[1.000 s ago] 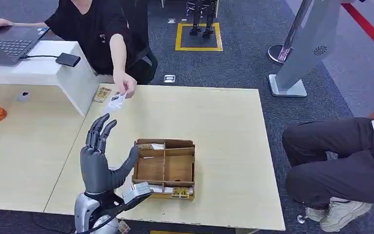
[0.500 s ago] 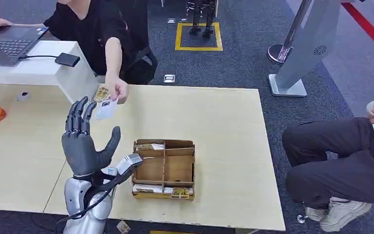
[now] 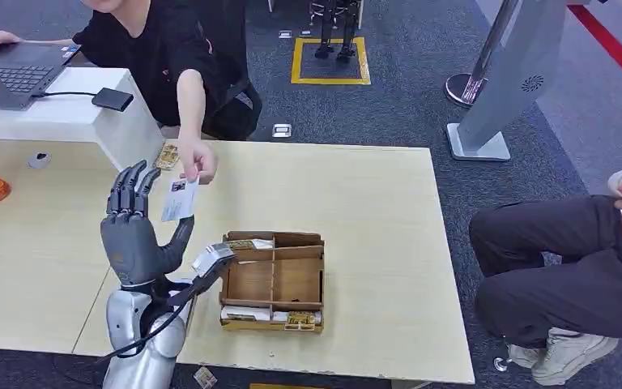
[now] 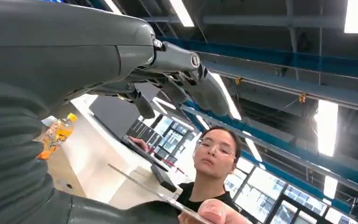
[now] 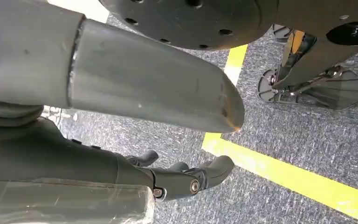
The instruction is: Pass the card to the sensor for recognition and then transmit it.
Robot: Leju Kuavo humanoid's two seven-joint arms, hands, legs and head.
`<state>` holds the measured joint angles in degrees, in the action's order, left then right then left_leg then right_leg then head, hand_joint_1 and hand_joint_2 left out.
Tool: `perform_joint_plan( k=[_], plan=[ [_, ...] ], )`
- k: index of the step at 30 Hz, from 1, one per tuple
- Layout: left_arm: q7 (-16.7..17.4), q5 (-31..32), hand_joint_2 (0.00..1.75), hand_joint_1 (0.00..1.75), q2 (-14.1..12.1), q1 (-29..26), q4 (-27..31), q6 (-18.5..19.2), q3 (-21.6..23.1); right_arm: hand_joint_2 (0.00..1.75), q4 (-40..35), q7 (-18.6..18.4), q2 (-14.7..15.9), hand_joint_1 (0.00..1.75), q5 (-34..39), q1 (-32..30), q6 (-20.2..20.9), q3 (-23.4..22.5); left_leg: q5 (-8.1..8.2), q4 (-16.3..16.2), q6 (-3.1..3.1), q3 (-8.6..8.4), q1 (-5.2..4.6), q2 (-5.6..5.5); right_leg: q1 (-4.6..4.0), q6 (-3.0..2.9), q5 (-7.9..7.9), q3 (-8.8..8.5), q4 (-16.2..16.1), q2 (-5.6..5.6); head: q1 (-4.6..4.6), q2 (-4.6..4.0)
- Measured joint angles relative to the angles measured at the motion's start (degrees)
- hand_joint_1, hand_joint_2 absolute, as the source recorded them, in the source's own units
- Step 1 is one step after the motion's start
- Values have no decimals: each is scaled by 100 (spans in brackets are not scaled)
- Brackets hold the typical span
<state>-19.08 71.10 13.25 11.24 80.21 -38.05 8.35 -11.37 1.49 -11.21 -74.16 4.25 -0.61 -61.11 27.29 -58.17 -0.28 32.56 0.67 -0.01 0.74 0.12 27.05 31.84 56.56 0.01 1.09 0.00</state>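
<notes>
Left hand point(image 3: 134, 235) raised upright, fingers spread, nothing gripped — card point(image 3: 179, 199) held by person's hand point(image 3: 197, 159) just right of its fingertips.

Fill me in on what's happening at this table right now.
A person's hand holds out a white card across the table toward the robot's left hand. That hand is raised with its fingers spread, right beside the card, and has not closed on it. A wooden tray with compartments sits just to the right of the hand. The right hand hangs down over the floor, holding nothing.
</notes>
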Motion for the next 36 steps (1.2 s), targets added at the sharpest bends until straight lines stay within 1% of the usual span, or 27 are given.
perform_joint_plan(
  k=[1, 2, 3, 7, 8, 17, 28, 29, 31, 33, 34, 35, 36],
  plan=[
    [0, 11, 175, 96, 0, 0, -2, 0, 0, 0, 0, -2, 0, 0, 0, 1, 0, 0, 0, 0, 0, 0, 0, 0, 0, 0, 0, 0, 0, 0, 0, 0],
    [0, 22, 175, 131, 0, 0, -2, 0, 0, 0, 0, -7, 0, 0, 0, 2, 0, 0, 0, 0, 0, 0, 0, 0, 0, 0, 0, 0, 0, 0, 0, 0],
    [0, 26, 175, 143, 0, -1, -2, 0, 0, 0, 0, -11, 0, 0, -2, 3, 2, 2, 0, 0, 0, 0, 0, 0, 0, 0, 0, 0, 0, 0, 0, 0],
    [-2, 59, 175, 150, 0, -6, 0, 0, -4, 0, 0, -11, 0, 0, -7, 3, 0, 7, 0, 0, 0, 0, 0, 0, 0, 0, 0, 0, 0, 0, 0, 0],
    [-7, 77, 175, 175, 0, -7, 0, 0, -9, 0, 0, -11, 0, 0, -7, 3, 0, 11, 0, 0, 0, 1, 0, 0, 0, 0, 0, 0, 0, 0, 0, 0],
    [-131, 74, 175, 175, 2, -61, 9, 0, -90, 0, 0, -17, 0, 0, -11, 3, 0, 46, 0, 0, 0, 0, 0, 0, 0, 0, 0, -1, 0, 0, 0, 0],
    [-140, -57, 175, 175, 2, -123, 9, 0, -140, 0, 0, -18, 0, 0, 2, 3, 0, 46, 0, 0, 0, 0, 0, -1, 0, 0, 0, 0, 0, -1, 0, 0],
    [-138, -208, 175, 175, 0, -133, 7, 0, -140, 0, 0, -15, 0, 0, 18, 3, 0, 46, 0, 0, 0, 0, 0, -1, 0, 0, 0, 0, 0, -1, 0, 0],
    [-96, -751, 175, 175, -29, -158, -15, 0, -90, 0, 0, -9, 0, 0, 57, 3, -2, 44, 0, 0, 0, -1, 0, 0, 0, 0, 0, 1, 0, 0, 0, 0],
    [2, -1825, 175, 175, -133, -171, -61, 57, 83, 0, 0, -5, 0, 0, 100, 2, -13, 44, 0, 0, 0, -1, 0, 0, 0, 0, 0, 2, 0, 1, 0, 0],
    [9, -2588, 175, 175, -204, -184, -70, 145, 248, 0, 0, 7, 0, 0, 116, 2, -20, 44, 0, 0, 0, 0, 0, 0, 0, 0, 0, 3, 0, 1, 2, 0],
    [17, -3242, 175, 175, -285, -196, -74, 274, 407, 0, 0, 13, 0, 0, 125, 1, -26, 44, 0, 0, 0, 0, 0, 0, 0, 0, 0, 3, 0, 0, 2, 0],
    [7, -4027, 175, 175, -380, -210, -72, 527, 598, 0, 0, 18, 0, 0, 142, 1, -37, 42, 0, 1, 0, 0, 0, -1, 0, 0, 1, 2, 0, 0, 0, 0]
  ],
)
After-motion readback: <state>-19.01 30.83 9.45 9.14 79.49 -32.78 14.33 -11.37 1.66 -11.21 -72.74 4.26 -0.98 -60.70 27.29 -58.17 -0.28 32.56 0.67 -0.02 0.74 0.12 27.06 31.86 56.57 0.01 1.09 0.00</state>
